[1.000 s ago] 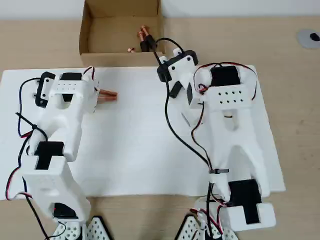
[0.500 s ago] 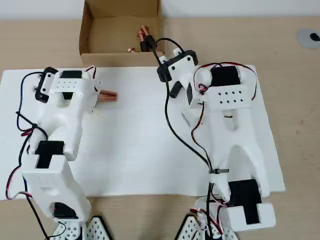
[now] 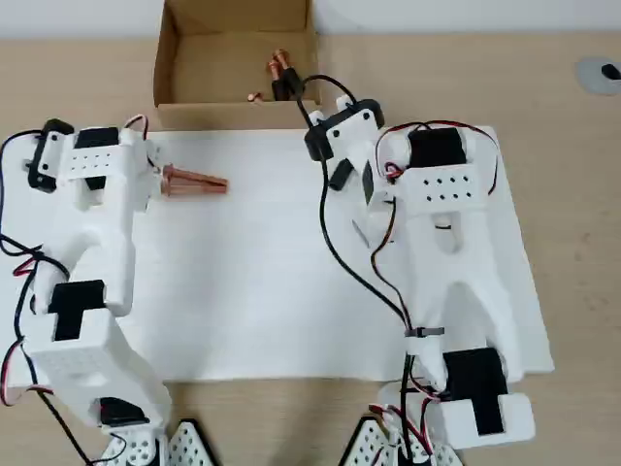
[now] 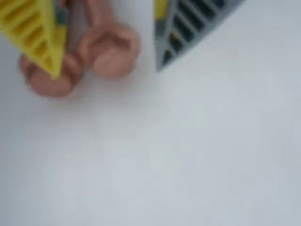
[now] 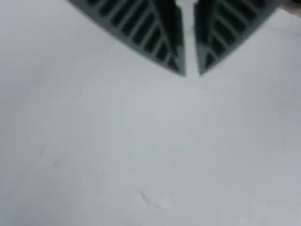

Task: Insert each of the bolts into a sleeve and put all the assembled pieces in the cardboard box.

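Now bolts (image 3: 194, 181) lie flat, long axis sideways, heads twd left arm (image 3: 92, 204).

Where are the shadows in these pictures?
High view: one inner wall of the cardboard box looks darker, and a soft grey shadow lies on the white sheet beside the right arm. Left wrist view: a faint shadow sits under the copper pieces.

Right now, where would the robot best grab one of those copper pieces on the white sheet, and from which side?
Probably across the slim shaft of a copper piece, coming straight down from above: both lie flat on the white sheet, side by side, so the left gripper needs one finger between them.
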Tool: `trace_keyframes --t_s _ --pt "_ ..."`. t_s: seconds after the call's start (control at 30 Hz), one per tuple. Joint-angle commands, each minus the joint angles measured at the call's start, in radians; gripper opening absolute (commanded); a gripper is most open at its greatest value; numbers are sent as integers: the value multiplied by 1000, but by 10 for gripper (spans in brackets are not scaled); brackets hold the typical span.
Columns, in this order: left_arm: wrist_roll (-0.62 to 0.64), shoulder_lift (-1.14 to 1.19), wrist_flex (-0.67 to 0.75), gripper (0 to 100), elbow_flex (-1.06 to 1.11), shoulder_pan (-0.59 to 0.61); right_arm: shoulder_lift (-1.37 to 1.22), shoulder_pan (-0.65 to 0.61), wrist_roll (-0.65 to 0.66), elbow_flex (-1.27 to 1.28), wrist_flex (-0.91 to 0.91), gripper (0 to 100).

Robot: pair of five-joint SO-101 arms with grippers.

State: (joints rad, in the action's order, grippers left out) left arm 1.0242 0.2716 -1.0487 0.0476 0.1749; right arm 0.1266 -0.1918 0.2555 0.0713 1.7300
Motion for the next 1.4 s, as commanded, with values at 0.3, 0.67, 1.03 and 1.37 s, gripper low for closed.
trace_keyframes --t_s 0.3,0.67,1.03,1.37 --pt "40 -62 86 164 49 -71 2 15 -6 -50 9 13" --pt "141 -96 75 165 48 -55 2 18 -6 -48 5 13" --pt "143 -97 -48 165 6 -109 -96 21 -6 -56 0 13" --pt "193 -85 -112 167 -46 -130 -105 19 -6 -58 -14 13"
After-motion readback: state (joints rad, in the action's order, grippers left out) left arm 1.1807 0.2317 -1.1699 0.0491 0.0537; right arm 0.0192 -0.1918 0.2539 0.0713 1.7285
